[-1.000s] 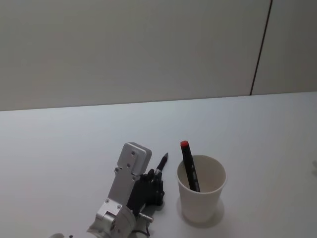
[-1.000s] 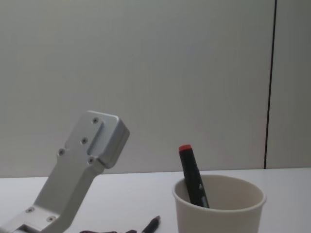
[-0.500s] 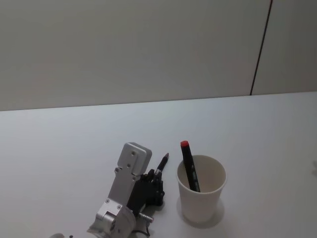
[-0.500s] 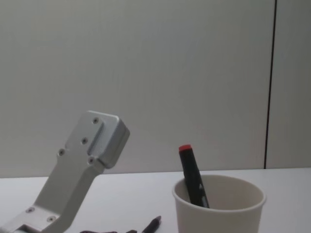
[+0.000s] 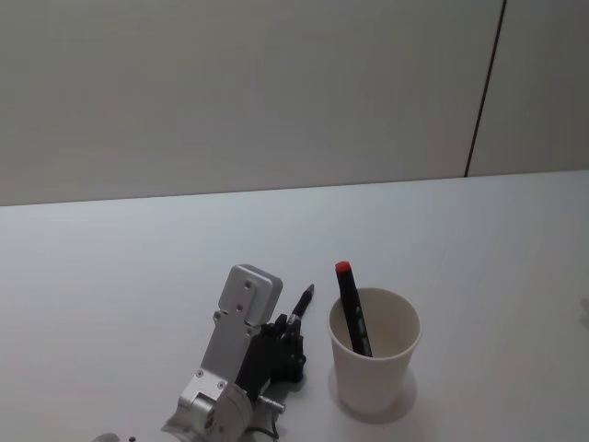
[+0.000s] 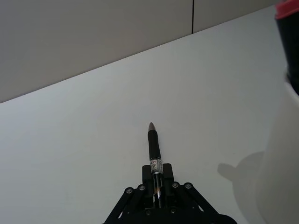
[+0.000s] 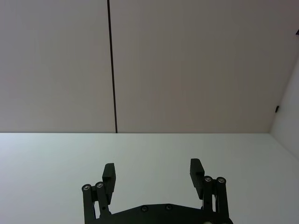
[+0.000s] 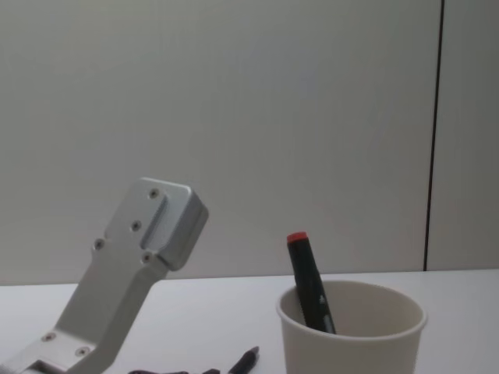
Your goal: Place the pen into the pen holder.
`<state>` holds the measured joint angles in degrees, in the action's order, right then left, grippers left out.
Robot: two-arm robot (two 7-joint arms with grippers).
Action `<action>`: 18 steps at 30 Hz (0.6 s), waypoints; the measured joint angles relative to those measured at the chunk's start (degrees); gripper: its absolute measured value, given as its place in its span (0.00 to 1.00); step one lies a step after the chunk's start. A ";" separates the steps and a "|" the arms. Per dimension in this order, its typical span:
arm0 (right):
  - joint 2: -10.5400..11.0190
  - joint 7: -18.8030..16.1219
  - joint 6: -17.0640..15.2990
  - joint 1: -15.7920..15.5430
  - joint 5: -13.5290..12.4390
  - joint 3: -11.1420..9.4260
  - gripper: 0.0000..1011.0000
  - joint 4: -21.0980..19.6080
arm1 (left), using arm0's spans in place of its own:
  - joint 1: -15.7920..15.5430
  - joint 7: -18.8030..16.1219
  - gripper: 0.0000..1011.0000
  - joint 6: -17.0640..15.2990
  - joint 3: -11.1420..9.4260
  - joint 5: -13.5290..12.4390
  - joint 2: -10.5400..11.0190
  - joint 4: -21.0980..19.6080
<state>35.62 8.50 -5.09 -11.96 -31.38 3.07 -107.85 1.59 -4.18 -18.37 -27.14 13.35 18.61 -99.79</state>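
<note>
Left end effector (image 6: 156, 179) clamps pen (image 6: 153, 140) near cup (image 5: 373, 378) so I can lift it in. Right end effector (image 7: 153, 173) open.

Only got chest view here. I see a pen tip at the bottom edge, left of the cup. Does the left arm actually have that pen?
Observer: Yes. In the left wrist view the left gripper has its jaws shut on the black pen, whose tip sticks out ahead of them.
Operator: Tip over the cup yet?
Observer: No. In the head view the black pen is outside the pen holder, on its left, with the tip beside the rim and not above it.
Operator: Right arm?
Observer: The right wrist view shows the right gripper with its jaws open and nothing between them, above the table.
</note>
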 joint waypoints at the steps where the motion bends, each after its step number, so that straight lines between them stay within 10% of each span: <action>1: 0.00 0.00 0.00 0.00 0.00 0.00 0.99 0.00 | 0.02 -0.07 0.13 0.03 0.01 -0.15 0.00 -0.06; 18: 0.00 0.00 0.00 0.00 0.00 0.00 0.99 0.00 | -0.90 -4.33 0.14 2.55 1.57 -5.30 0.08 -3.06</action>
<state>35.62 8.50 -5.10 -11.95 -31.38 3.07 -107.85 0.69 -8.51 -15.83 -25.58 8.04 18.69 -102.85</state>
